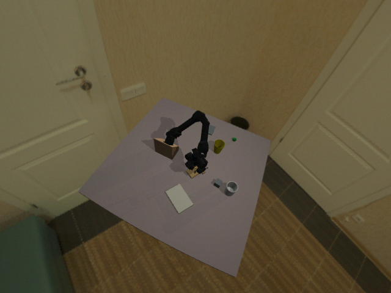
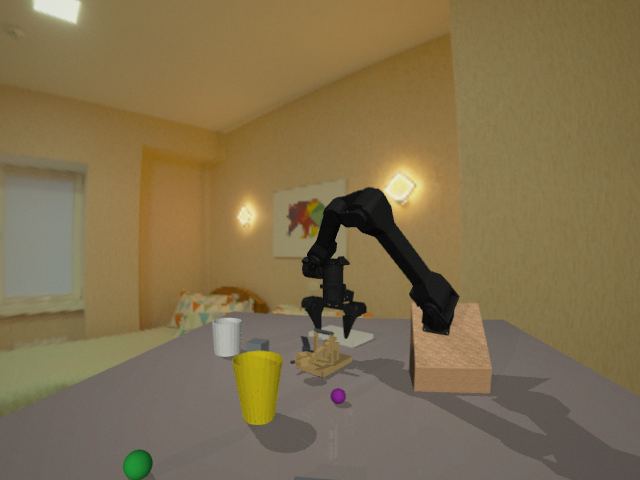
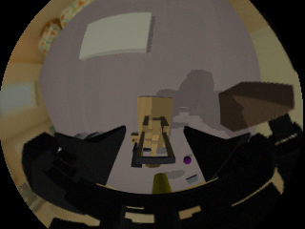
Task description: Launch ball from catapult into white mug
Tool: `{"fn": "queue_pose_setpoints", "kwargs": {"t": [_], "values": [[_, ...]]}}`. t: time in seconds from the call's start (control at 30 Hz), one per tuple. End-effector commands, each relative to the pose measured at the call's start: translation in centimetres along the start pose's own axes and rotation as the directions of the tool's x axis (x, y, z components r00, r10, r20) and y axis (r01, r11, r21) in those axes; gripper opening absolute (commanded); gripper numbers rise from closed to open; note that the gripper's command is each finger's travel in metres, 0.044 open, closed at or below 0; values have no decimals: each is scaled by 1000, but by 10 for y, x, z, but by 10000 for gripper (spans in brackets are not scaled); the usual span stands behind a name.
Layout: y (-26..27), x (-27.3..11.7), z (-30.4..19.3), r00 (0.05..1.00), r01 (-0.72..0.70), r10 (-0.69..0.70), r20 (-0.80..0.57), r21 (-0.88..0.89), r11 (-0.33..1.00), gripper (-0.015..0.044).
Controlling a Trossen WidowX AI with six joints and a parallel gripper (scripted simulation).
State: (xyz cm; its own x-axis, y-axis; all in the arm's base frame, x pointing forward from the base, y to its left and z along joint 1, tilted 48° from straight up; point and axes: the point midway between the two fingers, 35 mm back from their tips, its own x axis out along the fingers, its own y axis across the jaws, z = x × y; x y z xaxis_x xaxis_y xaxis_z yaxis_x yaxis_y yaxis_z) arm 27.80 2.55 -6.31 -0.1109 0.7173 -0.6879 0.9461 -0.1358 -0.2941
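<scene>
The wooden catapult point(image 1: 191, 173) point(image 2: 338, 362) point(image 3: 154, 106) stands mid-table, with a dark crossbar on top. My gripper point(image 2: 332, 335) point(image 3: 155, 129) is open and empty, pointing down just above the catapult, which shows between the fingers in the wrist view. A purple ball point(image 2: 338, 396) point(image 3: 187, 160) lies on the table beside the catapult; the arm hides it in the top view. A green ball point(image 1: 234, 138) point(image 2: 138, 464) lies farther off, beyond the yellow cup. The white mug point(image 1: 231, 188) point(image 2: 227, 338) stands upright, away from the catapult.
A yellow cup point(image 1: 218, 146) point(image 2: 257, 387) point(image 3: 161, 183) stands upright near the catapult. A grey block point(image 1: 217, 182) point(image 2: 257, 345) sits beside the mug. A white flat panel point(image 1: 179, 198) point(image 3: 119, 33) lies on the table. A brown block point(image 1: 164, 148) point(image 2: 449, 356) is at the arm's base.
</scene>
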Motion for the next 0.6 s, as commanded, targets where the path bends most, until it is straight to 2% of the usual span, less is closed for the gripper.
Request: {"fn": "queue_pose_setpoints", "kwargs": {"t": [0.0, 0.57], "values": [[-2, 8, 0, 1000, 6, -6, -6, 9, 1000, 440], [-1, 36, 0, 1000, 7, -7, -7, 10, 1000, 440]]}}
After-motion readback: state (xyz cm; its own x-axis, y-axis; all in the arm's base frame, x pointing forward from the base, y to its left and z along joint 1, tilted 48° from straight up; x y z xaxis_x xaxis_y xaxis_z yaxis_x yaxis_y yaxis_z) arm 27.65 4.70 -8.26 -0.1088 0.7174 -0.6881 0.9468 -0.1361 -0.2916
